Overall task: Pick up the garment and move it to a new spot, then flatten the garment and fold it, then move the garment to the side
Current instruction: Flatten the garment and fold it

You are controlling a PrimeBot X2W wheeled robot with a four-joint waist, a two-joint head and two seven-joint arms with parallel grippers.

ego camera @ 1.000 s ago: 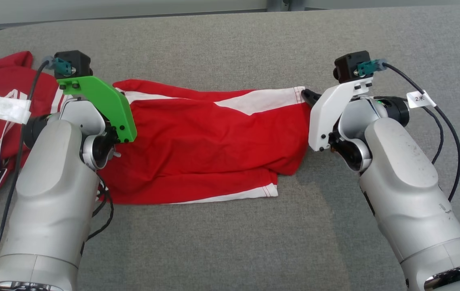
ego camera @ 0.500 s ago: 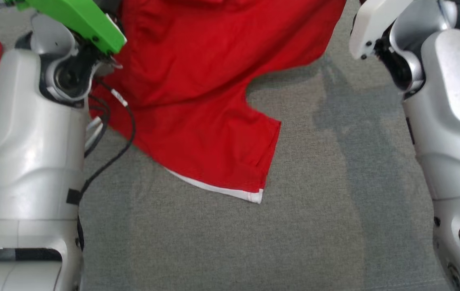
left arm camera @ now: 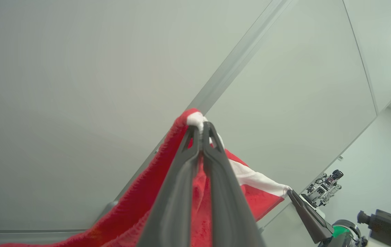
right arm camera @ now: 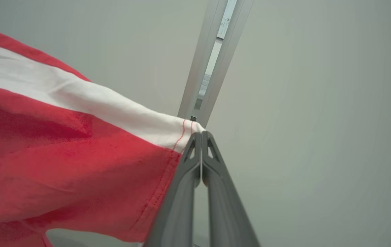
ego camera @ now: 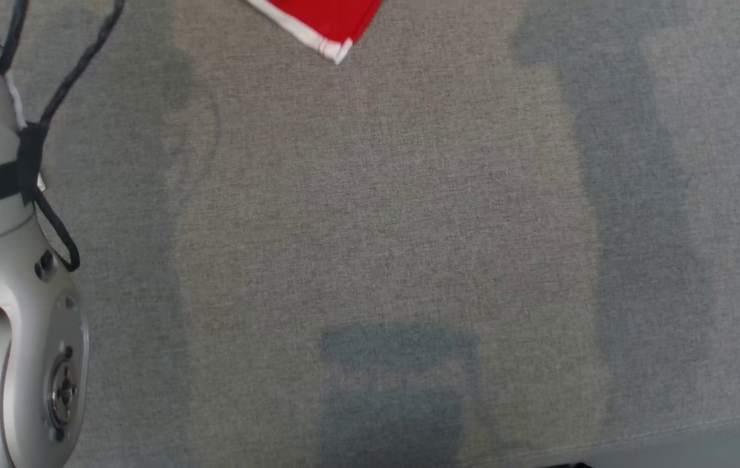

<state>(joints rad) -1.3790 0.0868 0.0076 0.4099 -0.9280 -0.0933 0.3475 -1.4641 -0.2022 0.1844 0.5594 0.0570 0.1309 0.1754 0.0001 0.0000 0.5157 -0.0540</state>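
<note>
Grip check: left gripper (left arm camera: 202,128) clenched on a white-trimmed corner of the red-and-white cloth garment (left arm camera: 140,202), which hangs aloft; right gripper (right arm camera: 201,135) pinching the opposite white hem. Watch your thin pinches: a slip would drop it crumpled onto the grey fabric tabletop (ego camera: 370,227).

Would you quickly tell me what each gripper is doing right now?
Left gripper: shut on a corner of the red and white garment.
Right gripper: shut on the garment's white-banded hem corner.
</note>
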